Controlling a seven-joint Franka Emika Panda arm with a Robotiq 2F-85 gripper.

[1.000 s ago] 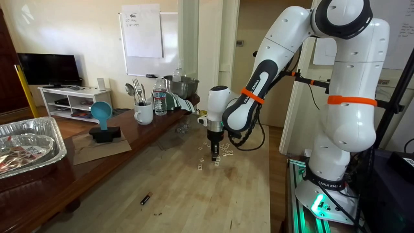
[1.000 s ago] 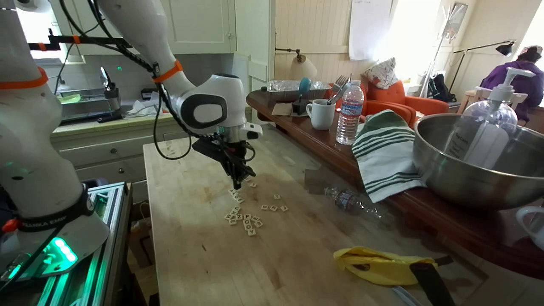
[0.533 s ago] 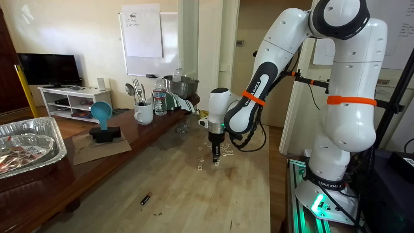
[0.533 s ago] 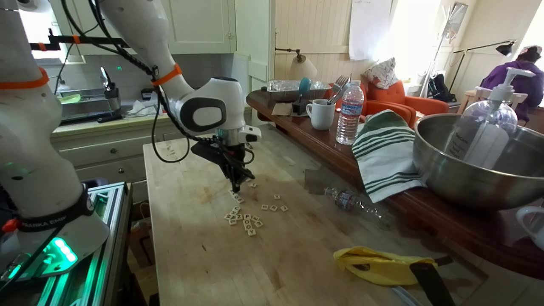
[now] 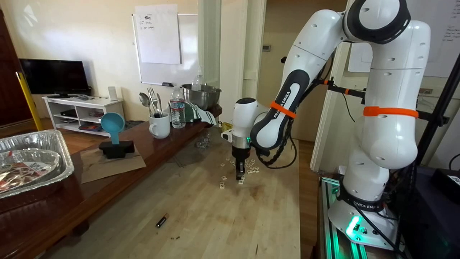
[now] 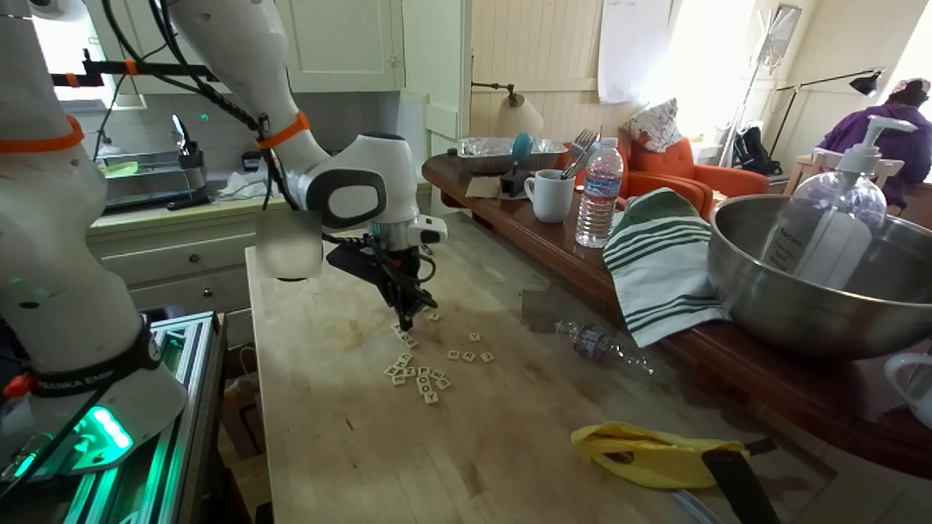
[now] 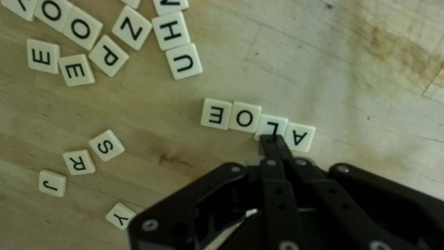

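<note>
In the wrist view, the L tile [image 7: 271,123] lies right at the tips of the fingers [image 7: 269,148], with the A tile [image 7: 300,137] just to their right and the O tile [image 7: 245,117] and E tile [image 7: 216,114] to their left, a row barring the way forward. Ahead-right of the fingers, past that row, bare tabletop [image 7: 322,90] leaves room; well ahead-left, the U tile [image 7: 184,61] obstructs.

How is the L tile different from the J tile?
The L tile sits in a row between the O tile and the A tile, while the J tile lies on its own. In the wrist view, the shut gripper hides part of the L tile, but the J tile shows whole. Both are pale, squarish tiles with a black letter, face up on the wooden table.
</note>
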